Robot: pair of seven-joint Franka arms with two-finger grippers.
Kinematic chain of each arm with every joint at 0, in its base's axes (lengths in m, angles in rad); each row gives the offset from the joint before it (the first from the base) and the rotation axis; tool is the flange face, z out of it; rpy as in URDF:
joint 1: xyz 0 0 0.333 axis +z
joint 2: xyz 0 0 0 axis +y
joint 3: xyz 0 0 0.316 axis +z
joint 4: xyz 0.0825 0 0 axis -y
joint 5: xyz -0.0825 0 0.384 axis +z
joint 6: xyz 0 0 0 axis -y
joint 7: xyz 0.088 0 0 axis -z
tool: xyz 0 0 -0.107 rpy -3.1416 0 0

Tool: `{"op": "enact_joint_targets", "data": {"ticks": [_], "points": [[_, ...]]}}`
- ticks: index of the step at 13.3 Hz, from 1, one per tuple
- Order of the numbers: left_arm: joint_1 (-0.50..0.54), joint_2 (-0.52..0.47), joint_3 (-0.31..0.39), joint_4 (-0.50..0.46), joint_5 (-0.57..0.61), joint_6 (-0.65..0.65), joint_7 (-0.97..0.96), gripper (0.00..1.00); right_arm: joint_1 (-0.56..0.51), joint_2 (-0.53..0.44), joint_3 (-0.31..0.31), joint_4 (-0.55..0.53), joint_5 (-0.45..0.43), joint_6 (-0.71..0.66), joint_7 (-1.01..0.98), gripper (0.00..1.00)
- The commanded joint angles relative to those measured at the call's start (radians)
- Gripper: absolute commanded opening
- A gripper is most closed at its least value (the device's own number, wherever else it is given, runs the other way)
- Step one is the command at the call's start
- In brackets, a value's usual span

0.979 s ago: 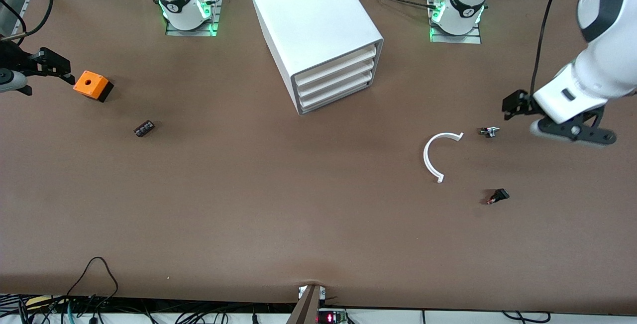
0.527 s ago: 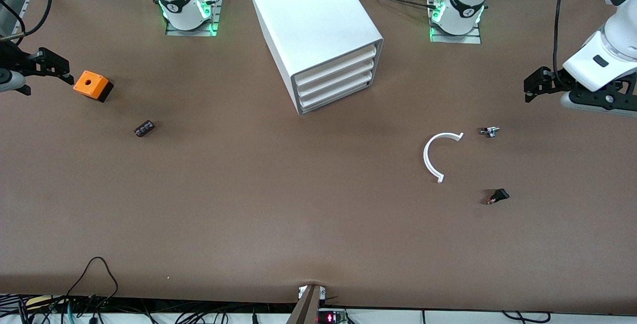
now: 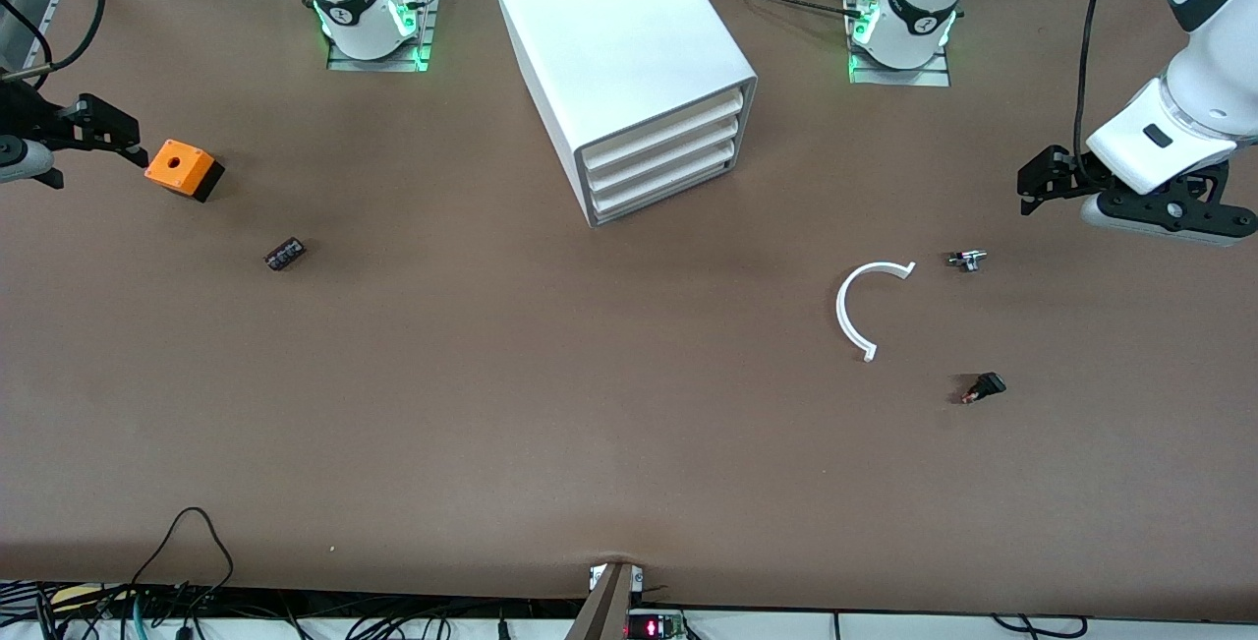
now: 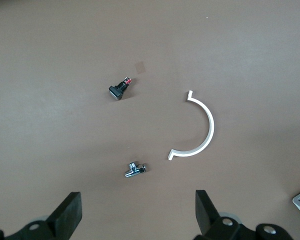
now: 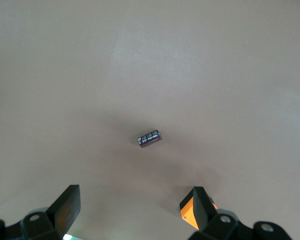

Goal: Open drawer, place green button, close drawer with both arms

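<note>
Found left gripper (image 3: 1030, 190) wide, empty, over table (image 3: 590, 404) near silver fitting (image 3: 966, 261); right gripper (image 3: 113, 134) likewise wide, empty, beside orange cube (image 3: 182, 169). Noted drawer (image 3: 663, 196) shut, lowest in cabinet (image 3: 619, 40). Spotted button. Judged likely fault: grabbing silver fitting by mistake.

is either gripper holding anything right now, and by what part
Nothing is held. The left gripper and the right gripper are both open and empty, up over bare table.

A robotics lab: two white arm bases (image 3: 369, 16) bolted to a brown desk (image 3: 550, 404), with loose cables (image 3: 187, 532) along the frame's bottom edge.
</note>
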Motion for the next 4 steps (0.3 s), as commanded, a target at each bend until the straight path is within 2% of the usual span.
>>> {"op": "enact_joint_targets", "data": {"ticks": [1,4], "points": [[0.012,0.006,0.007,0.028,-0.001,-0.005,0.018,1.0,-0.001,-0.009,0.004,-0.001,0.002,-0.009,0.002,1.0],[0.017,0.007,0.007,0.026,-0.001,-0.007,-0.005,1.0,-0.001,-0.011,0.002,0.001,0.002,-0.006,0.002,1.0]]}}
